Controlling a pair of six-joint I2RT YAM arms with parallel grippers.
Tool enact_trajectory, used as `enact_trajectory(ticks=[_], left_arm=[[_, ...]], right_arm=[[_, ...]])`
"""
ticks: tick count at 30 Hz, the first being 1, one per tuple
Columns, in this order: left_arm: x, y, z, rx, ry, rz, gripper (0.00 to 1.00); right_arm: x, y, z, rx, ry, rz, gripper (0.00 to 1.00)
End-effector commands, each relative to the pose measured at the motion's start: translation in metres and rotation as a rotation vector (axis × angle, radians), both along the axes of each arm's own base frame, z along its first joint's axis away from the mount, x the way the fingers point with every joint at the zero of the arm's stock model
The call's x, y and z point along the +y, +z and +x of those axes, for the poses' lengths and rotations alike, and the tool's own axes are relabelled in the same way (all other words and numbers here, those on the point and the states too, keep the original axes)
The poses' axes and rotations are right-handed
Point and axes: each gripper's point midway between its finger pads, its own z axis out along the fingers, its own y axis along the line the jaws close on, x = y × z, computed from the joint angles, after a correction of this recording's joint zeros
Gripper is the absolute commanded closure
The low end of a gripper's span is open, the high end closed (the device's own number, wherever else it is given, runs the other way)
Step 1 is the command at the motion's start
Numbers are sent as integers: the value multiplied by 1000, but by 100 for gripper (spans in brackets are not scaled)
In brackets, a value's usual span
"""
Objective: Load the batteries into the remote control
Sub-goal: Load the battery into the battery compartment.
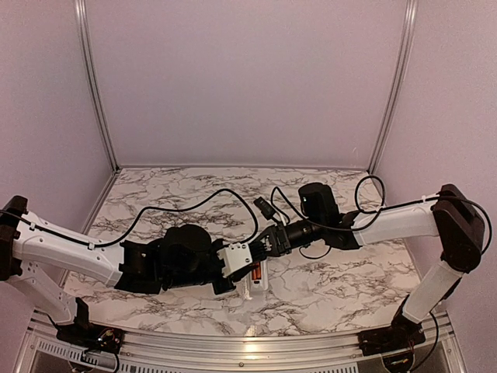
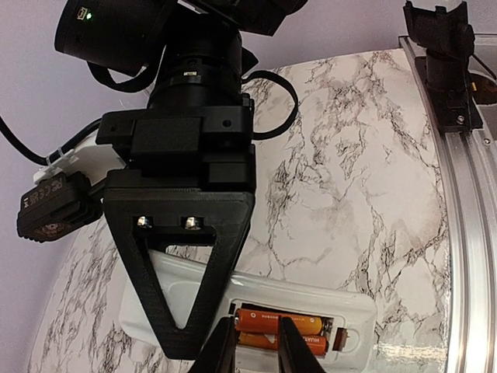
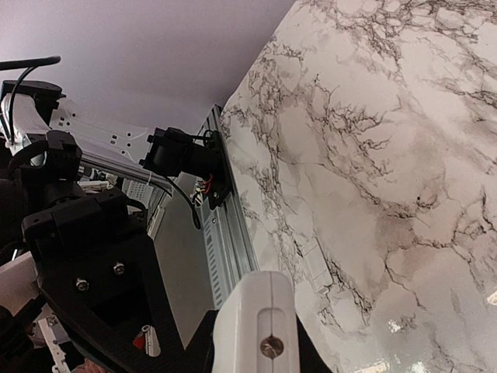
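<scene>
The white remote control [image 2: 311,299] faces back-up, with two orange-red batteries [image 2: 276,320] lying side by side in its open recess. In the top view the remote [image 1: 256,286] sits between both grippers near the table's front, an orange battery [image 1: 255,272] showing. My right gripper [image 3: 260,338] is shut on the remote's end [image 3: 264,311]; one of its black triangular fingers [image 2: 178,264] lies flat over the remote's left part. My left gripper [image 2: 256,346] hovers with its jaws narrowly apart, the fingertips over the middle of the batteries, gripping nothing.
A small flat white rectangular piece [image 3: 317,266] lies on the marble table [image 1: 334,280] near the front rail [image 3: 225,233]. Black cables [image 1: 202,200] loop across the table's middle. The right arm's base [image 2: 443,54] stands at the rail.
</scene>
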Motion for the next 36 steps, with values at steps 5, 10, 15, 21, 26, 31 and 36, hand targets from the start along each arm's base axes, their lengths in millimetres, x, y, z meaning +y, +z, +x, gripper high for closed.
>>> enact_trajectory(ticks=[5, 10, 15, 21, 26, 31, 36], left_arm=[[-8, -3, -1, -3, -13, 17, 82], [-8, -9, -1, 5, -12, 24, 82], [-7, -17, -1, 8, -15, 45, 84], [-6, -25, -1, 13, -12, 69, 84], [-5, -27, 1, 6, 1, 80, 82], [-3, -21, 9, -19, 41, 70, 76], [-2, -17, 12, -37, 59, 68, 74]], right_arm=[[8, 11, -2, -26, 34, 25, 100], [8, 9, -3, -22, 43, 23, 100], [9, 11, -3, -26, 49, 25, 100], [9, 11, -4, -29, 52, 25, 100], [9, 12, -4, -29, 55, 25, 100], [9, 12, -4, -28, 56, 24, 100], [9, 8, -4, -18, 54, 22, 100]])
